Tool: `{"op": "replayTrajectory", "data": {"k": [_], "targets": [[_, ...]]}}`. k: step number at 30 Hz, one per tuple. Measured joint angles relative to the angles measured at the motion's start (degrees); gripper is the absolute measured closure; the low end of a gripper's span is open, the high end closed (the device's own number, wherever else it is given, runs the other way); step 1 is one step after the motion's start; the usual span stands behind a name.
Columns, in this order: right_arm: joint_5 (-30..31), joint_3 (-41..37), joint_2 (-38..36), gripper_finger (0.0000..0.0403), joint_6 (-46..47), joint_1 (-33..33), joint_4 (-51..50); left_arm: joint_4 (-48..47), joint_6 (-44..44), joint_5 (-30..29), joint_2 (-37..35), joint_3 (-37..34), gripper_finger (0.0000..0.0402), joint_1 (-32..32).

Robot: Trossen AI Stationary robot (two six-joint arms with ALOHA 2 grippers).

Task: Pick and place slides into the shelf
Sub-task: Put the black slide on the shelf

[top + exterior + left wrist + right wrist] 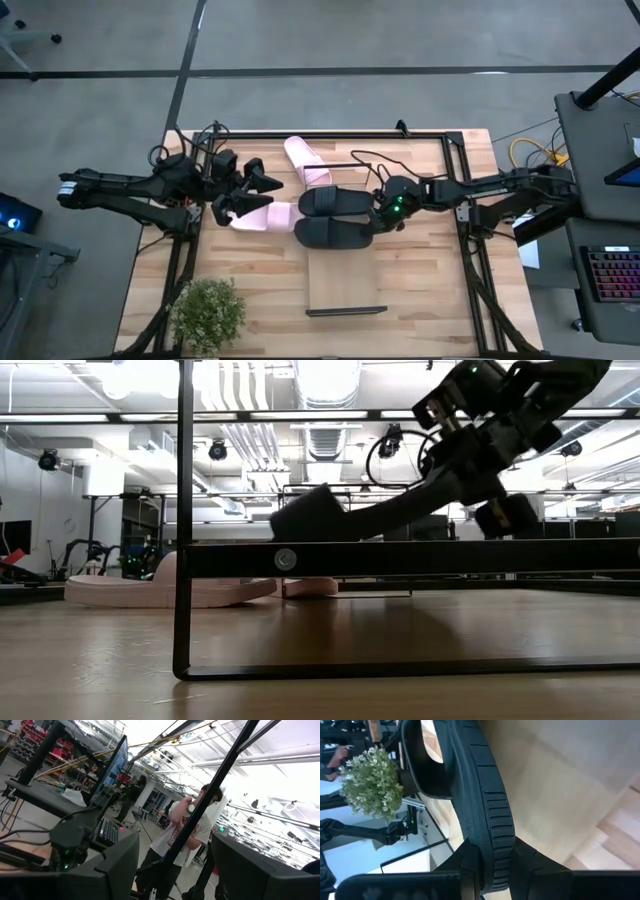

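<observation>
A: Where is the right gripper (pixel 378 222)?
B: Near the middle of the table (pixel 420 300), clamped on the rim of a black slide (pixel 335 234). In the right wrist view its fingers (pixel 470 862) pinch the ribbed edge of the sole, one on each side.

A: Is that slide on the wood?
B: No. The low view shows it lifted and tilted, toe end lower, above the dark rail of the shelf (pixel 420 558).

A: And the other slides?
B: A second black slide (pixel 335 201) lies just beside the held one, on the far side. One pink slide (pixel 305 160) lies toward the far edge, and another pink slide (pixel 262 217) lies under the left gripper (pixel 238 193).

A: What is the left gripper doing?
B: It hangs above that pink slide with its fingers partly open, holding nothing.

A: And the shelf board?
B: The pale board (pixel 345 282) sits toward the near edge, next to a potted plant (pixel 208 313). The second black slide is on it.
</observation>
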Motion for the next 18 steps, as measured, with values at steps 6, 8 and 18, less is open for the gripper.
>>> {"op": "replayTrajectory", "data": {"k": [6, 8, 18], "targets": [[-0.6, 0.0, 1.2, 0.0354, -0.2, -1.4, 0.1, 0.6, -0.1, 0.0, -0.2, 0.0, 0.0168, 0.0], [-0.6, 0.0, 0.4, 0.0354, -0.6, -1.9, -0.7, 0.6, -0.1, 0.0, -0.2, 0.1, 0.0168, 0.0], [-0.5, -0.1, -2.8, 0.0354, -3.1, -4.0, -6.0, 0.6, -0.1, 0.1, 0.0, 0.1, 0.0168, 0.0]]}}
